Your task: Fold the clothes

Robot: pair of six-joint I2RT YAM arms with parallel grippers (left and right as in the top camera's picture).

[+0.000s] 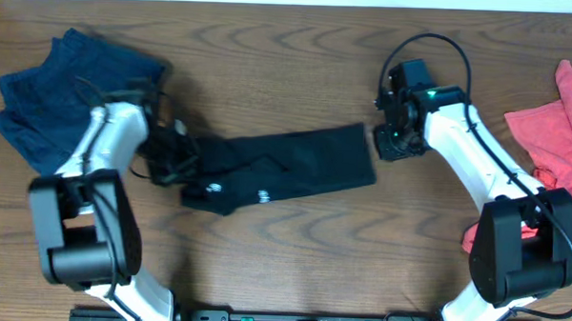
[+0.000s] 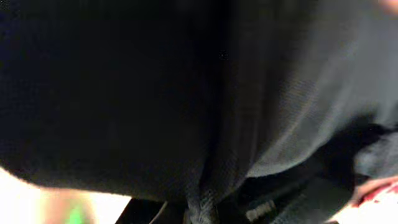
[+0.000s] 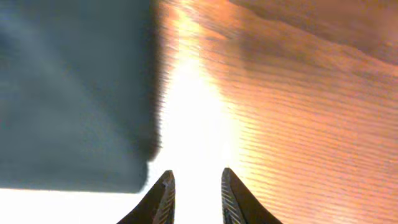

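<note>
the biggest risk concerns the whole black t-shirt (image 1: 286,170). it lies as a long folded band in the middle of the table (image 1: 299,47), between the two arms. only the left gripper (image 1: 172,158) has it. this claw is closed on the left end, and the left wrist view is filled with dark fabric that gathers to a pinch at the bottom edge. if this arm pulls or lifts alone, i think the band can slide, twist or open, because its right end is free.

a smaller risk is at the right gripper (image 3: 196,173). its fingers stand a little apart with nothing between them, over bare table just beside the shirt's edge and not on it. if it closes here, i judge it will catch only air or a thin corner, and the fold will come out crooked.

the smallest risk is the navy garment (image 1: 59,91), which lies just beside the left arm (image 1: 105,154); a wide swing could drag it. the pinkish-red garment (image 1: 554,127) is well apart, at the right edge.

as for pose, the left arm reaches from its base toward the middle, with the wrist low at the shirt's left end. the right arm (image 1: 477,158) reaches forward and inward, with its wrist turned down beside the shirt's right end.
</note>
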